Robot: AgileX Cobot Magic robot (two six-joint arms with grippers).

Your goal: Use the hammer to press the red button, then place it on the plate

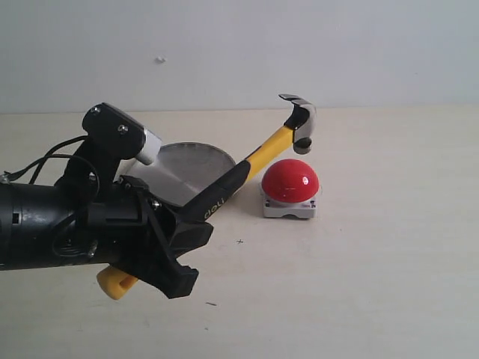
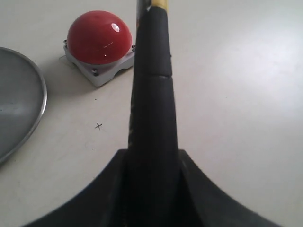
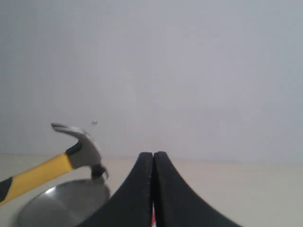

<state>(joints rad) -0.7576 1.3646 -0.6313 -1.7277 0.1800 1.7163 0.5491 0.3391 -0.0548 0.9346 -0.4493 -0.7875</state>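
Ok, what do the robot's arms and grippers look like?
The left arm is a matt black cylinder with thin black cables looping off it, plus a black bracket with silver screws and a white round cap. The left gripper and right gripper have matt black fingers, broad at the base, tapering to tips.

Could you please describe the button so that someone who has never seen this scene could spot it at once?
On the pale table, look just right of the round silver plate in the exterior view. There sits the red button, just below the raised head of the hammer in that view. It is the only glossy red dome, seated on a small square light-grey base.
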